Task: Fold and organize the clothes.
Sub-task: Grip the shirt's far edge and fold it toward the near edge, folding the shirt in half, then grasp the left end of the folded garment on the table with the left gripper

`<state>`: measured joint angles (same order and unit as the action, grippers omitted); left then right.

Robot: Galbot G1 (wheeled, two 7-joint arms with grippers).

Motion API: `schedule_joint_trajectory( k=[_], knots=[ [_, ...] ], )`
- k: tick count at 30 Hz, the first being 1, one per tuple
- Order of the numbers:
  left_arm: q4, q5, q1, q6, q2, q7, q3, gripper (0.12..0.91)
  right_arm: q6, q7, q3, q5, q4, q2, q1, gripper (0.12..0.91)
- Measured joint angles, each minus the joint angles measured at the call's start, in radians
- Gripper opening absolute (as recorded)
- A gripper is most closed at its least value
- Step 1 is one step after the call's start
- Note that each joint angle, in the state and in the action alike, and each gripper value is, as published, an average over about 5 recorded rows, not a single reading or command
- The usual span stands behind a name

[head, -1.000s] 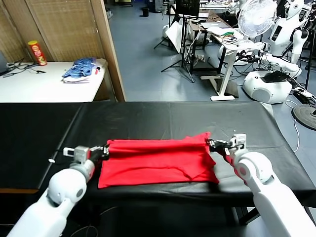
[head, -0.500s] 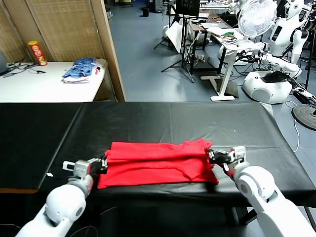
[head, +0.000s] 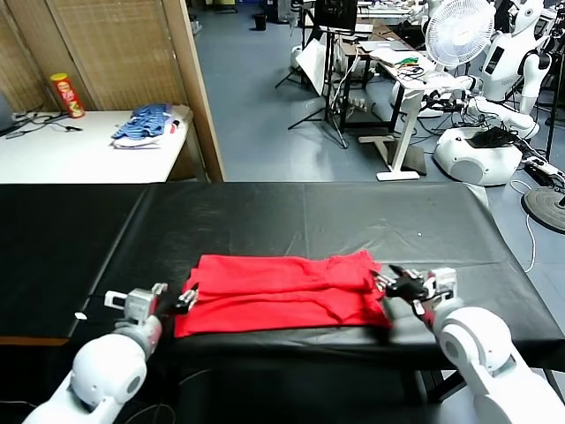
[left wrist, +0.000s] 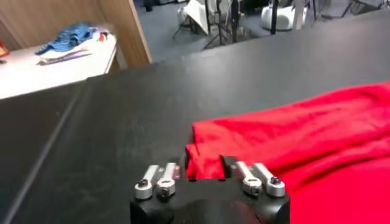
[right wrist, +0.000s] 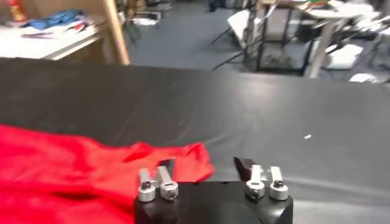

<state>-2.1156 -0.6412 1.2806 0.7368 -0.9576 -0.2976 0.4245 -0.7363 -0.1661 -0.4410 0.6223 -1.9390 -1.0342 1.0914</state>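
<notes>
Left gripper [head: 183, 299] sat at the left end of the red T-shirt [head: 281, 291], low over the black table [head: 353, 212], jaws spread wide and holding nothing. In the left wrist view a fold of the shirt's corner [left wrist: 204, 159] lay between the two fingers, touching or nearly touching them. Right gripper [head: 395, 284] was at the shirt's right end, also spread wide and empty. In the right wrist view one finger [right wrist: 166, 165] sat against the red edge while the other stood over bare table.

Shirt lay folded into a long band across the near part of the table, close to the front edge. The upper layer did not line up with the lower one, and the right end was bunched and uneven.

Risks noted:
- Cloth sat inside the left jaws. A sideways or upward retreat could snag that corner and pull the fold open.
- The same applied on the right, where the finger rested against the hem. Dragging it would skew the end further.
- The band lay near the front edge, so any pull toward the robot could tip a layer over it.
- The layers were loose and unpressed. A further fold started from the crooked right end would likely carry the misalignment along.

Blue striped heap [head: 144, 124] on the white side table [head: 79, 155] lay well apart and seemed to pose no hazard.
</notes>
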Motion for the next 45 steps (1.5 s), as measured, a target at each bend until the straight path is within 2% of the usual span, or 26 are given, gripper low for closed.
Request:
schedule_joint_trajectory(
  k=[3, 9, 12, 15, 17, 20, 23, 25, 28, 31, 35, 37, 42, 45],
  knots=[
    [0.044, -0.049, -0.049, -0.002, -0.025, -0.004, -0.011, 0.791, 0.0, 0.001, 0.029, -0.028, 0.065, -0.039, -0.044, 0.797],
    [0.145, -0.121, -0.142, -0.041, -0.076, -0.004, -0.043, 0.798, 0.017, 0.004, 0.068, -0.048, 0.164, -0.1, -0.098, 0.796],
    [0.192, -0.152, -0.171, -0.052, -0.093, -0.007, -0.051, 0.798, 0.026, 0.008, 0.073, -0.056, 0.191, -0.119, -0.107, 0.771],
    [0.234, -0.187, -0.192, -0.057, -0.107, -0.01, -0.054, 0.796, 0.033, 0.016, 0.071, -0.062, 0.206, -0.13, -0.106, 0.693],
    [0.259, -0.197, -0.201, -0.063, -0.115, -0.01, -0.055, 0.78, 0.039, 0.024, 0.07, -0.069, 0.213, -0.136, -0.104, 0.6],
    [0.286, -0.188, -0.206, -0.076, -0.124, -0.01, -0.056, 0.672, 0.053, 0.032, 0.07, -0.088, 0.222, -0.148, -0.099, 0.441],
    [0.306, -0.16, -0.205, -0.092, -0.132, -0.008, -0.057, 0.508, 0.077, 0.027, 0.071, -0.113, 0.232, -0.161, -0.096, 0.274],
    [0.318, -0.133, -0.204, -0.109, -0.137, -0.005, -0.058, 0.39, 0.095, 0.007, 0.073, -0.127, 0.236, -0.172, -0.092, 0.182],
    [0.327, -0.077, -0.199, -0.143, -0.143, 0.011, -0.064, 0.223, 0.115, -0.026, 0.076, -0.137, 0.237, -0.19, -0.085, 0.126],
    [0.328, 0.016, -0.191, -0.183, -0.146, 0.034, -0.073, 0.131, 0.13, -0.032, 0.075, -0.14, 0.236, -0.206, -0.078, 0.127],
    [0.326, 0.099, -0.191, -0.21, -0.151, 0.043, -0.08, 0.125, 0.134, -0.017, 0.07, -0.14, 0.227, -0.212, -0.07, 0.135],
    [0.325, 0.109, -0.194, -0.211, -0.152, 0.043, -0.081, 0.125, 0.132, -0.012, 0.063, -0.14, 0.216, -0.207, -0.063, 0.179],
    [0.31, 0.108, -0.189, -0.207, -0.144, 0.04, -0.072, 0.142, 0.132, -0.008, 0.034, -0.131, 0.167, -0.184, -0.036, 0.439],
    [0.294, 0.1, -0.176, -0.206, -0.132, 0.039, -0.058, 0.249, 0.132, -0.007, 0.01, -0.122, 0.122, -0.166, -0.014, 0.606]
  ],
)
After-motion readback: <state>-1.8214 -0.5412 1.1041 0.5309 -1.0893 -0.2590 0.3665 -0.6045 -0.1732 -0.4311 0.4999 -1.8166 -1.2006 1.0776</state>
